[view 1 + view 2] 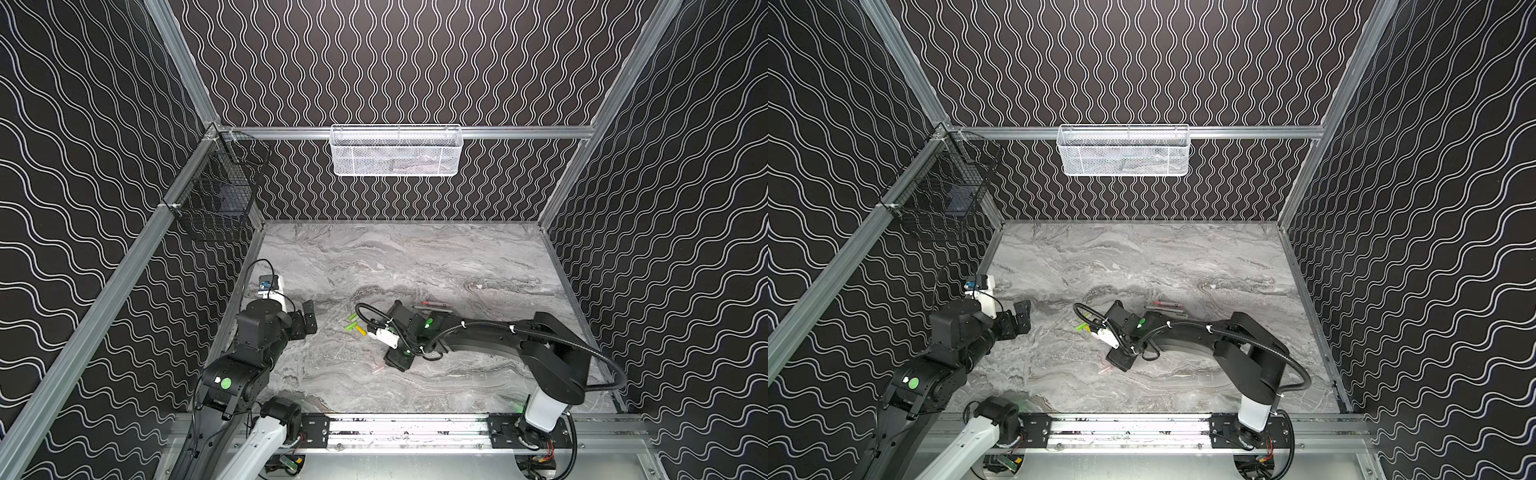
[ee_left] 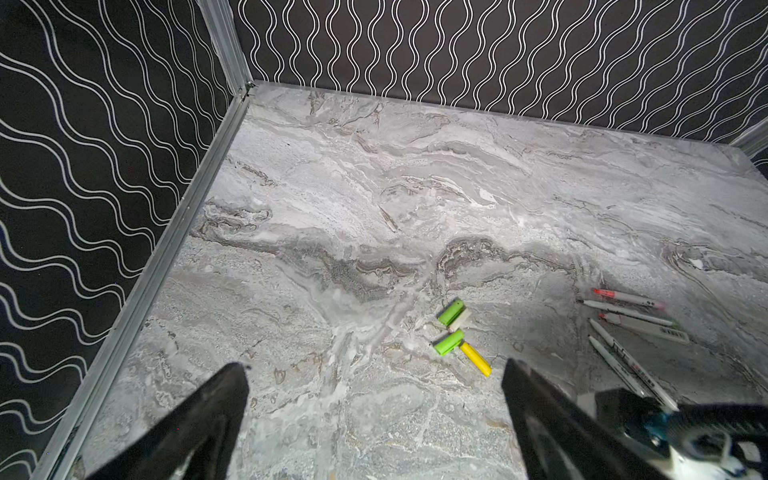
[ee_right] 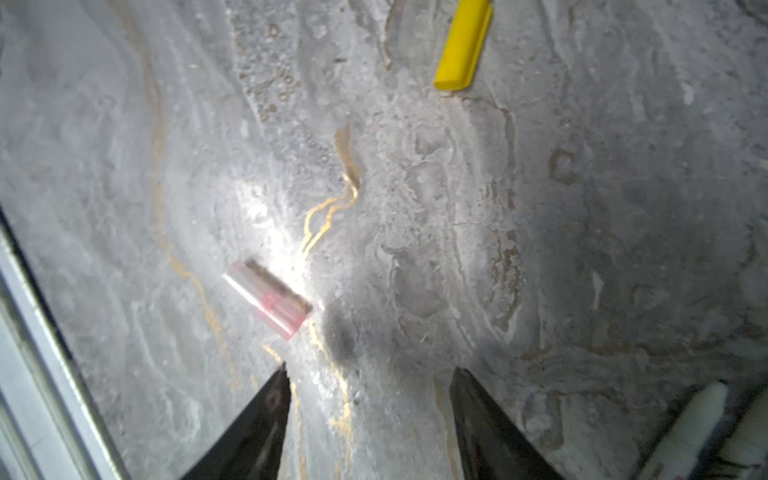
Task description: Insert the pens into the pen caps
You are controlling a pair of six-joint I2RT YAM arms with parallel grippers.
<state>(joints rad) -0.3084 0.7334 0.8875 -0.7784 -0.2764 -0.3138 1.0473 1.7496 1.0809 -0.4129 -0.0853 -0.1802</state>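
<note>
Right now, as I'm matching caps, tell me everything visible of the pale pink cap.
The pale pink cap is a short translucent plastic tube, pinker toward one end, with a dark strip along one side. It lies on its side on the marble table, touching nothing else, just ahead of the open, empty right pincer.
</note>
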